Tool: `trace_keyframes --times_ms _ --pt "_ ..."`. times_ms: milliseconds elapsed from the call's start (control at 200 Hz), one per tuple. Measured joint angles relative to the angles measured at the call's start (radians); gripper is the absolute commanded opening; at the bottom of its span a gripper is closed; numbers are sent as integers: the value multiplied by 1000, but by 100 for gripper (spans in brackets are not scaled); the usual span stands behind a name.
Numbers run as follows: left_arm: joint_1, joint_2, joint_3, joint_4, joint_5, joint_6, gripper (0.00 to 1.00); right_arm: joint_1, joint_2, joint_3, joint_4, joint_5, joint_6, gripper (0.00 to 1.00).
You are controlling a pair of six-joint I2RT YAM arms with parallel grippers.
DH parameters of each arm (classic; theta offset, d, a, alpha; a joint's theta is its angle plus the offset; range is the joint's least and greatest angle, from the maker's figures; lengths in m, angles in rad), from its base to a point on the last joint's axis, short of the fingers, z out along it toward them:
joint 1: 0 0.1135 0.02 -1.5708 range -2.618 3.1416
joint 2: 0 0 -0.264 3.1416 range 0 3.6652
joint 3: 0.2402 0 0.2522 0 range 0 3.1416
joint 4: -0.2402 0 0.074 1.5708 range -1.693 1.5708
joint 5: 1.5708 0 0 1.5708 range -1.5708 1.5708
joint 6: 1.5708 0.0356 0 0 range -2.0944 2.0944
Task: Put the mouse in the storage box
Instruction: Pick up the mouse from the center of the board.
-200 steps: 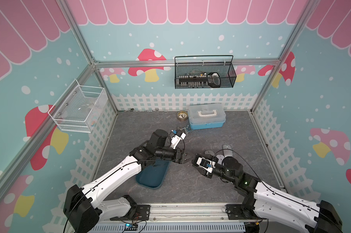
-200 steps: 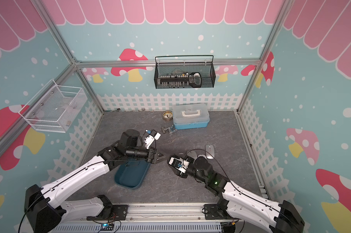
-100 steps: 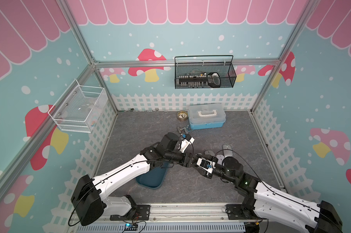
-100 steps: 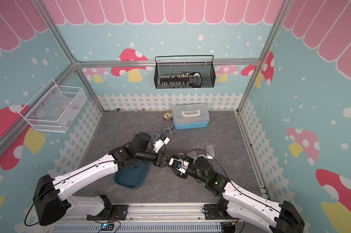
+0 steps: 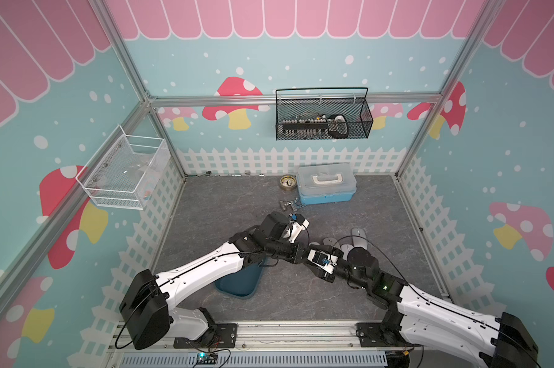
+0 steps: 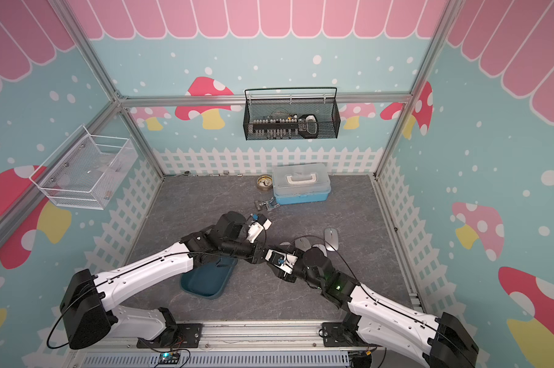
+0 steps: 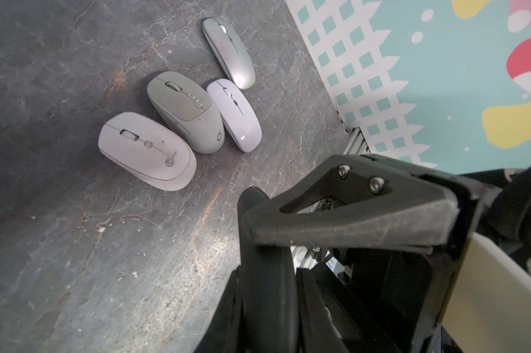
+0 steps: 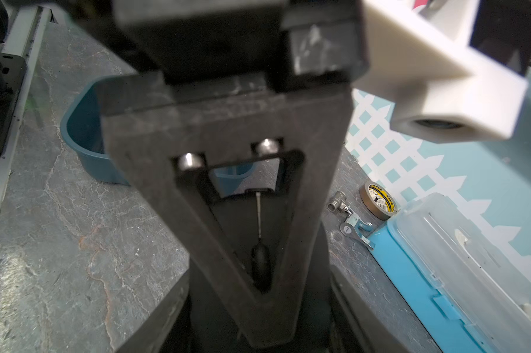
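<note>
The black mouse (image 8: 260, 262), raised right of the teal storage box (image 5: 240, 283), appears clamped by both the left end effector (image 5: 301, 254) and the right end effector (image 5: 310, 255); the right grip is best released only once the left hold is firm.

You've got the storage box (image 5: 237, 283) front left, four mice (image 5: 358, 237) clustered to its right, the black mouse (image 8: 260, 266) in the air between them, and the lidded case (image 5: 325, 188) behind, tape roll (image 5: 287, 183) just left of it.
</note>
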Motion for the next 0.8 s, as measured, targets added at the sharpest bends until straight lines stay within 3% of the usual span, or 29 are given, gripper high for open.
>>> trace_keyframes --times_ms 190,255,555,801 --pt "-1 -6 0 3 -15 -5 0 0 6 0 18 -10 14 80" --pt "-1 -13 -1 8 -23 -5 0 1 6 0 28 -20 18 99" --pt "82 -101 -58 23 -26 -8 0 1 -57 0 31 -13 47 99" --pt "347 -304 -189 23 42 -13 0 1 -203 -47 11 142 188 99"
